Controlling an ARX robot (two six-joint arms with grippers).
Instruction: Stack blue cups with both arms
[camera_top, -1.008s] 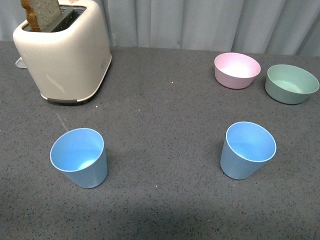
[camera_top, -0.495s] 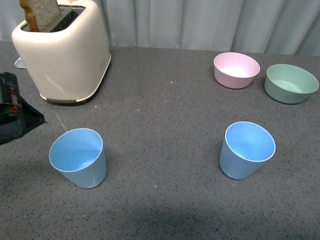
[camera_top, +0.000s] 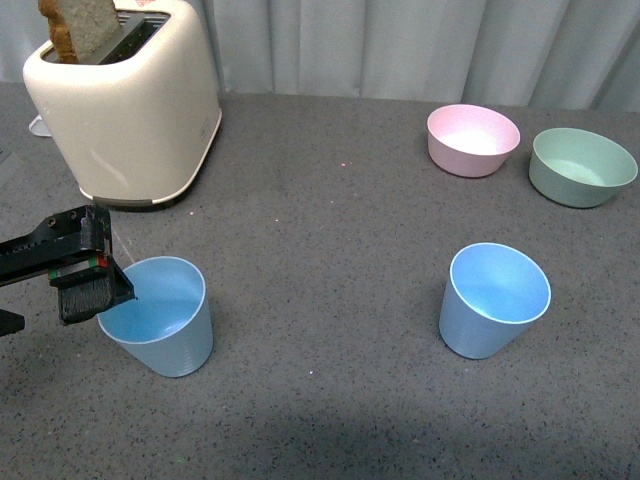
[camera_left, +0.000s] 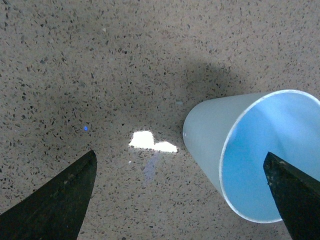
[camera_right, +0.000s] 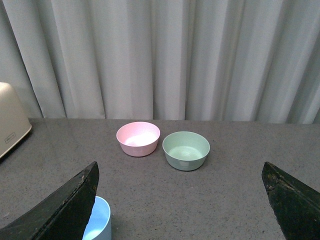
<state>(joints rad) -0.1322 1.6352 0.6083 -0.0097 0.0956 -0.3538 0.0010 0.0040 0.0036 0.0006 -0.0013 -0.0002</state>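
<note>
The left tool (camera_left: 179, 154) is spread wide — one finger (camera_left: 295, 195) overlaps the blue cup (camera_left: 210, 135) rim. Cup stands on the speckled surface (camera_left: 100, 60).

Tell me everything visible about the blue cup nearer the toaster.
The left blue cup is a light blue, matte, plastic-looking tumbler that tapers to a narrower base, with faint ridges low on its wall. It stands on its base, mouth up and empty, on the grey speckled table in front of the toaster. The left gripper is open, one finger over the cup's mouth and one outside, straddling its wall. Whether they touch cannot be told.
</note>
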